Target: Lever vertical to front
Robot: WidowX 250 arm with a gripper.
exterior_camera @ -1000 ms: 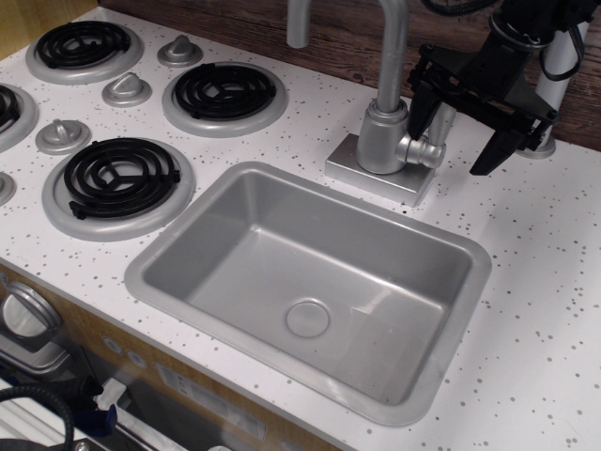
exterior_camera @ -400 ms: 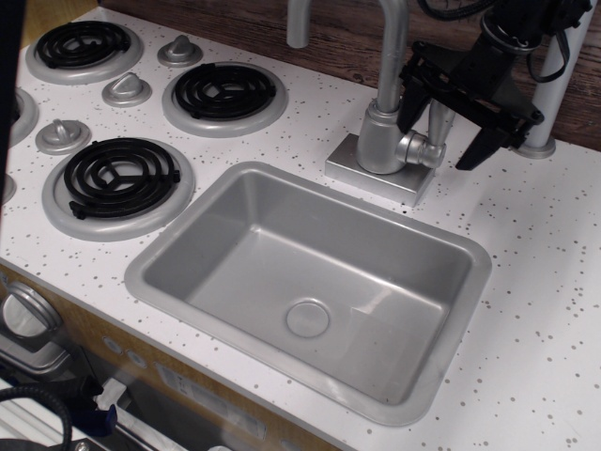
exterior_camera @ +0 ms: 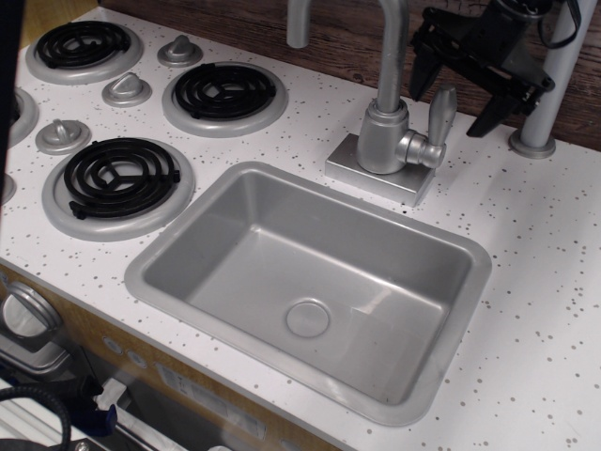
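The lever (exterior_camera: 439, 115) is a small silver-grey paddle on a short round stub at the right side of the faucet base (exterior_camera: 382, 160). It stands upright. My black gripper (exterior_camera: 458, 94) hangs above and just behind the lever, at the top right of the view. Its jaws are spread wide, one finger (exterior_camera: 425, 73) left of the lever's top and the other finger (exterior_camera: 493, 111) to the right. It holds nothing and does not touch the lever.
The tall faucet spout (exterior_camera: 392, 52) rises left of the lever. A grey sink basin (exterior_camera: 310, 282) lies in front. Black stove burners (exterior_camera: 120, 174) and silver knobs (exterior_camera: 126, 89) are at the left. A grey post (exterior_camera: 549, 85) stands at the right back.
My gripper has risen and drawn back from around the lever, which now shows fully. The lever still stands upright.
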